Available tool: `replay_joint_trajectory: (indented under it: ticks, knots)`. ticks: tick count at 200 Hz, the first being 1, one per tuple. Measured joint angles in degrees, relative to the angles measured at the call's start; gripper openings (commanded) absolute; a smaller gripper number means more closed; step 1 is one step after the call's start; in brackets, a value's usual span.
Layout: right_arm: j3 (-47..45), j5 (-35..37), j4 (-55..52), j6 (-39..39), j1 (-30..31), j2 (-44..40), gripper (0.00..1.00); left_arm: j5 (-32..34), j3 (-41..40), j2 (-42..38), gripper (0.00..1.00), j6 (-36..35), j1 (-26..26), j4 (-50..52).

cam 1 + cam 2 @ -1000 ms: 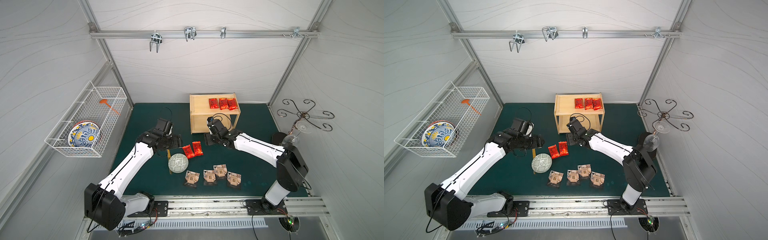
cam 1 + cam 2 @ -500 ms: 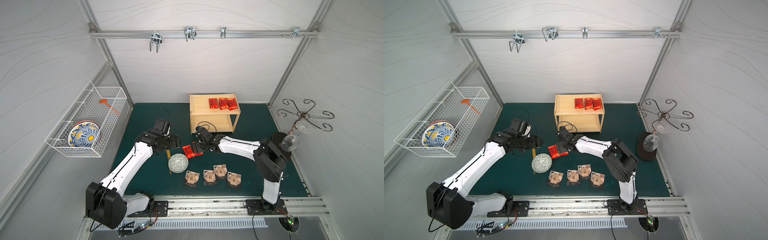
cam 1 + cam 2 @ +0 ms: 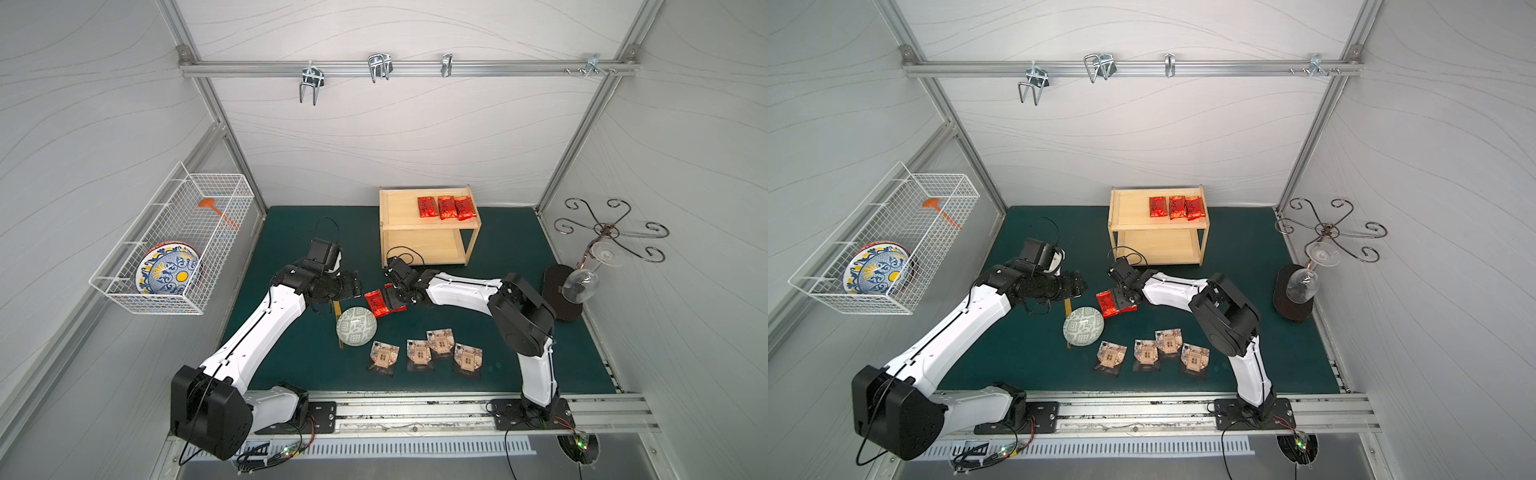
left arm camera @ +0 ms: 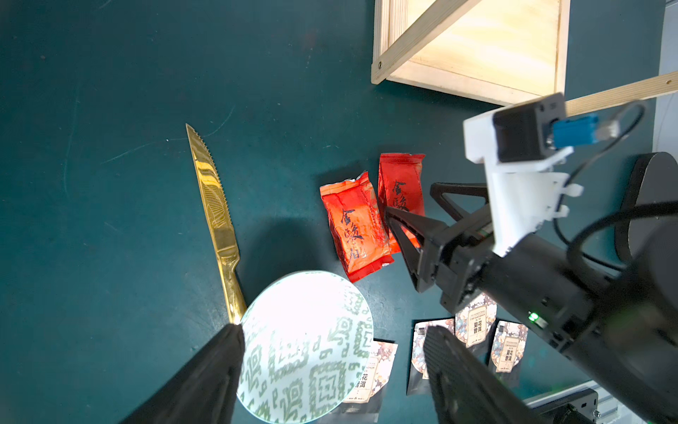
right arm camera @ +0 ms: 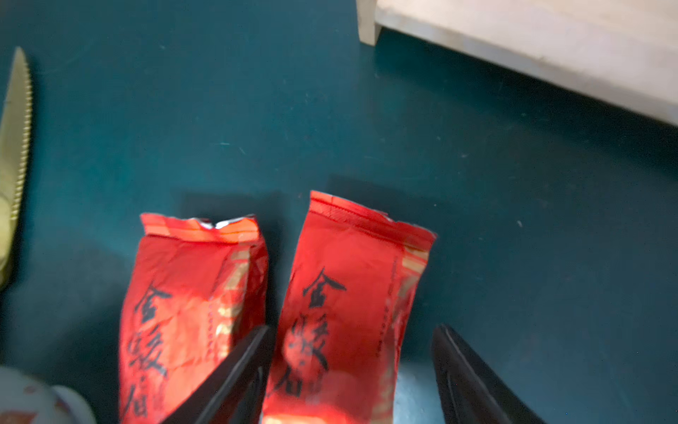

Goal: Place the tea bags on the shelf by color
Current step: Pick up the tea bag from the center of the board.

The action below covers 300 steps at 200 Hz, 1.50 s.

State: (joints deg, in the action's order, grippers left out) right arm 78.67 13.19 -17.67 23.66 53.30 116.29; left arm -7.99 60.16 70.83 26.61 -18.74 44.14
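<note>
A red tea bag (image 5: 348, 293) lay flat on the green mat (image 3: 519, 249), just near and left of the shelf (image 3: 399, 208), with the right gripper (image 5: 350, 330) set down over it. The fingers stood wide apart, one on each long side of the bag, and gripped nothing. Whether their tips touched the mat could not be told. The bag's long axis ran straight out from between the fingers, so a squeeze would likely cross its narrow width.

A second red tea bag (image 5: 190, 304) lay just to its left, nearly parallel, with one black finger (image 5: 253, 348) in the thin gap between the two. That finger seemed close enough to snag the neighbour.

Three red tea bags (image 3: 445, 207) sat side by side on the right half of the shelf's top board; the lower board was bare. Four black-edged tea bags (image 3: 428, 353) waited in a row nearer the front.

The left gripper (image 4: 332, 330) hung open and empty above a patterned bowl (image 3: 356, 326), beside a gold knife (image 4: 214, 205), left of the red pair. The right arm was clearly closer.
</note>
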Motion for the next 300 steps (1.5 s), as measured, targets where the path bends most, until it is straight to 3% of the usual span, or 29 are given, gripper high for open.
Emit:
replay_joint_trajectory:
  ticks: [187,230,300]
  knots:
    - [-2.5,4.2,-0.3,1.7,0.0,-0.8,0.57,0.2,-0.4,-1.3,0.82,0.1,0.0,-0.3]
    - [-6.6,6.3,-1.0,2.2,0.0,-6.5,0.57,0.4,-0.4,-1.5,0.82,0.0,0.0,-0.3]
    - [-10.7,9.0,-5.8,3.4,0.0,-24.6,0.57,0.3,0.2,-1.5,0.82,0.1,0.0,0.0]
